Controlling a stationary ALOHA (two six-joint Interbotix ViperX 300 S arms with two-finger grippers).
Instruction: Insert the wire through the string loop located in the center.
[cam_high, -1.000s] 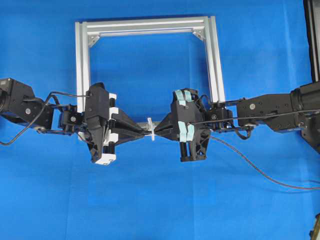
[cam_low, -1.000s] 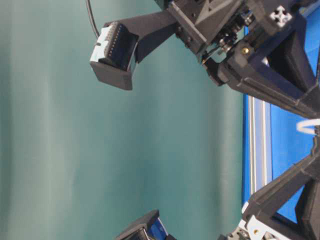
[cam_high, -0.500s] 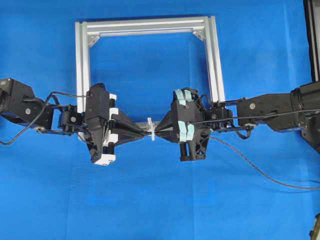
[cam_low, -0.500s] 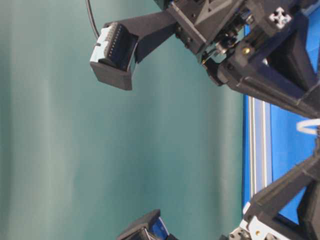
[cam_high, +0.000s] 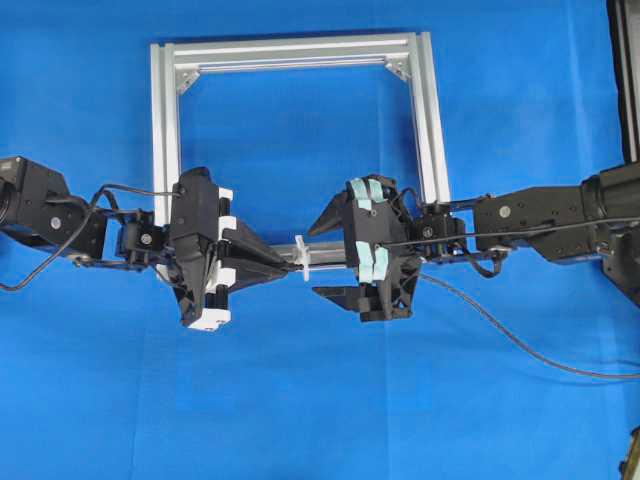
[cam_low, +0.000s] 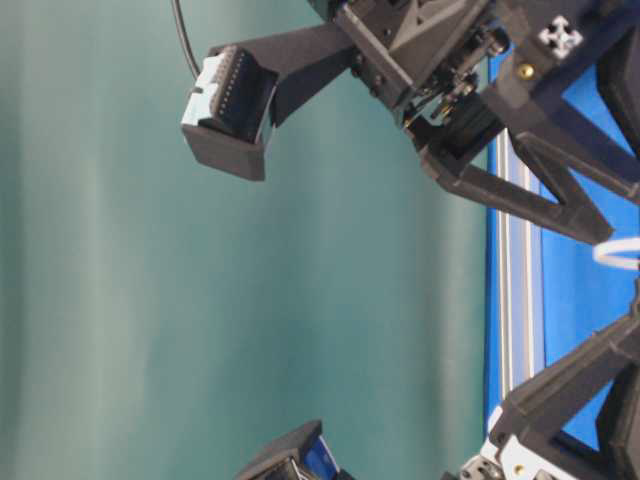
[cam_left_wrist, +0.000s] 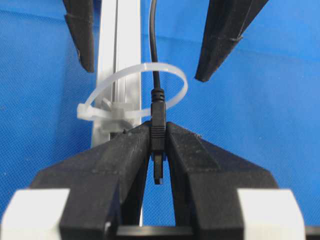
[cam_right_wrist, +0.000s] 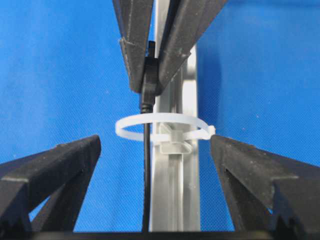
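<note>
Nearest you in the left wrist view, your left gripper (cam_left_wrist: 159, 145) has its jaws clenched on the small dark plug tip of the long thin black wire (cam_left_wrist: 154, 60). The plug sits upright between the black fingers (cam_left_wrist: 120, 160), its end poking out behind the pinch. Just beyond those jaws the wire passes through the tiny white plastic string loop (cam_left_wrist: 145, 90), which stands on the silver aluminium frame rail (cam_left_wrist: 117, 45). Past the loop, your right gripper (cam_right_wrist: 150, 165) is released: its jaws stand wide apart, one on each side of the wire and loop, touching neither. From overhead, the two grippers face each other tip to tip with the loop between them, and the wire trails away behind the right jaws across the blue worktop (cam_high: 300, 400).
</note>
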